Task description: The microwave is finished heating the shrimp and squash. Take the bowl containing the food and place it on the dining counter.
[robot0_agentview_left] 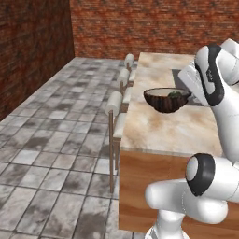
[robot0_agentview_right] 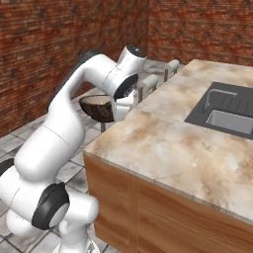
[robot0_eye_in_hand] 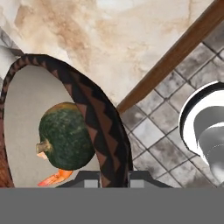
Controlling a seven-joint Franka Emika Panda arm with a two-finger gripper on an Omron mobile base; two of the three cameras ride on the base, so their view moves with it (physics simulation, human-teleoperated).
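The bowl (robot0_agentview_left: 165,100) (robot0_agentview_right: 99,107) hangs in the air, dark brown outside and cream inside, over the stool-side edge of the dining counter (robot0_agentview_left: 168,128) (robot0_agentview_right: 168,143). My gripper (robot0_eye_in_hand: 111,177) is shut on the bowl's patterned rim (robot0_eye_in_hand: 94,118), one finger inside and one outside. In the bowl lie the dark green squash (robot0_eye_in_hand: 65,135) (robot0_agentview_left: 176,94) and, under it, the orange shrimp (robot0_eye_in_hand: 54,177). Beige marbled stone shows beneath the bowl in the hand view. The microwave is out of view.
White-cushioned stools (robot0_agentview_left: 115,103) (robot0_agentview_right: 148,81) line the counter's left edge. A dark sink (robot0_agentview_right: 230,116) with a faucet (robot0_agentview_right: 212,96) is set into the counter farther along. Grey tiled floor (robot0_agentview_left: 51,140) and brick walls surround it.
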